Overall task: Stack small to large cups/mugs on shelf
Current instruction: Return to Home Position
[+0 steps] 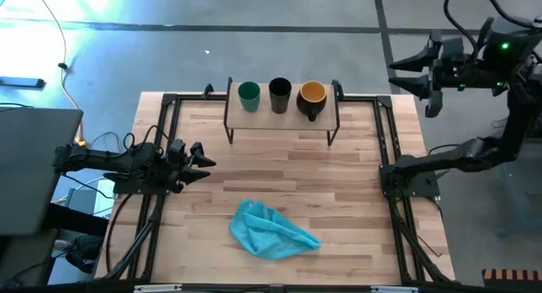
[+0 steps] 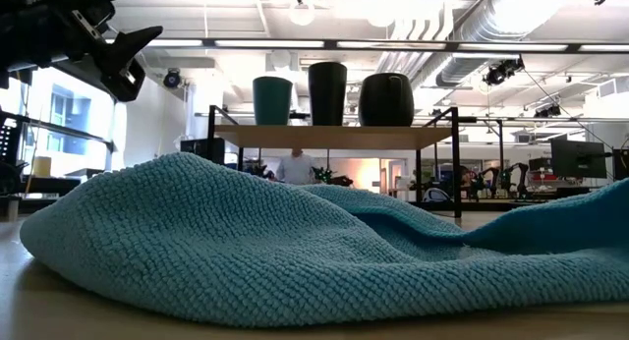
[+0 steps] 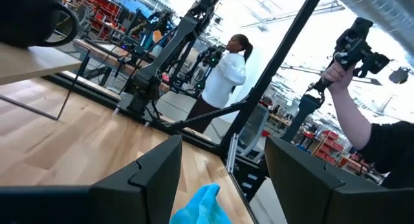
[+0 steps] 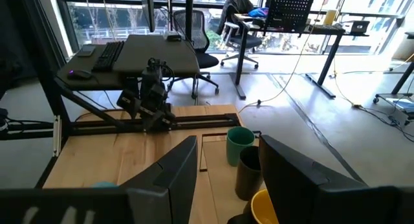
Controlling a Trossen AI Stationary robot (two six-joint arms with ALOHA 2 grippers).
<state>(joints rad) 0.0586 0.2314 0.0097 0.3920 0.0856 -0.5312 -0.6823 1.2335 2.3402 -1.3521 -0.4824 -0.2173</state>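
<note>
green cup (image 1: 249,95), black cup (image 1: 280,95), dark mug (image 1: 312,99) (yellow-orange inside), all on shelf (image 1: 271,118)

The table (image 1: 279,170) is pale strip wood, smooth, with a low sheen. At its twelve o'clock the shelf (image 1: 264,118) is light wood on thin black metal legs. The green cup (image 1: 249,95), black cup (image 1: 280,94) and mug (image 1: 312,98) look smooth and faintly glossy. At six o'clock the cloth (image 1: 271,229) is matt, with a nubby weave.

crumpled blue cloth (image 1: 273,231) on wooden tabletop (image 1: 356,174), person (image 3: 226,72) beyond
</note>
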